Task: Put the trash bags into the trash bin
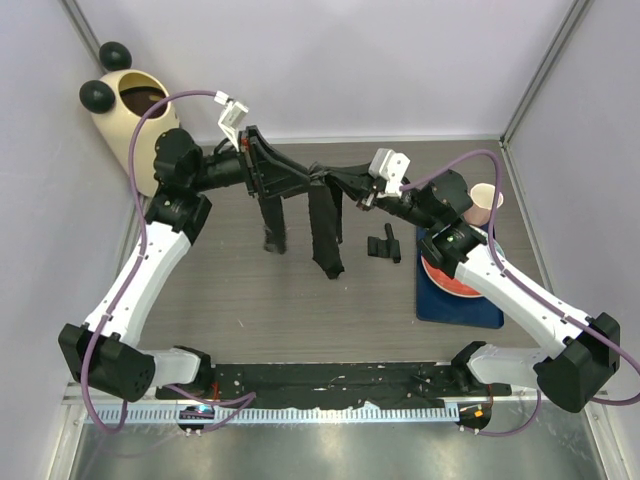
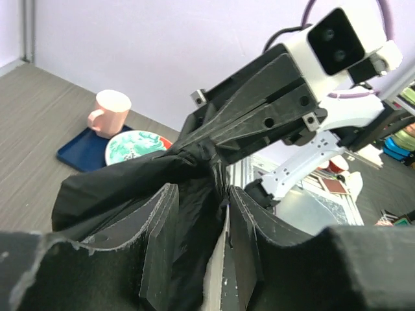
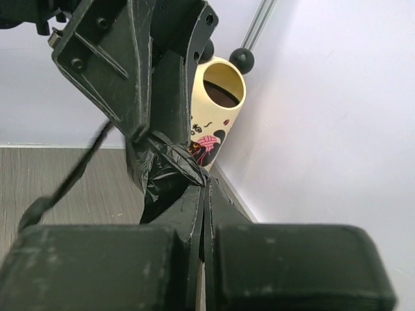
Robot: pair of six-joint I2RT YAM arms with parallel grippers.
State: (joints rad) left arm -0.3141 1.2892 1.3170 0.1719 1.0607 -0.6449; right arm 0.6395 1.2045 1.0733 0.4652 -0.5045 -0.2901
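A glossy black trash bag [image 1: 325,235] is stretched between my two grippers above the middle of the table, with two floppy ends hanging down. My left gripper [image 1: 312,180] is partly open at its left part; in the left wrist view the bag [image 2: 117,188] fills the space between my fingers [image 2: 162,220]. My right gripper [image 1: 350,188] is shut on the bag's right end, pinching it at the tips [image 3: 206,184]. The cream trash bin [image 1: 125,125] with black ball ears stands at the far left corner, apart from the bag, its open top showing in the right wrist view [image 3: 217,97].
A small dark folded piece [image 1: 385,245] lies on the table right of the hanging bag. A blue tray [image 1: 460,305] with a red-rimmed plate [image 1: 445,275] sits at the right, and a pink cup [image 1: 487,203] stands behind it. Enclosure walls close in on three sides.
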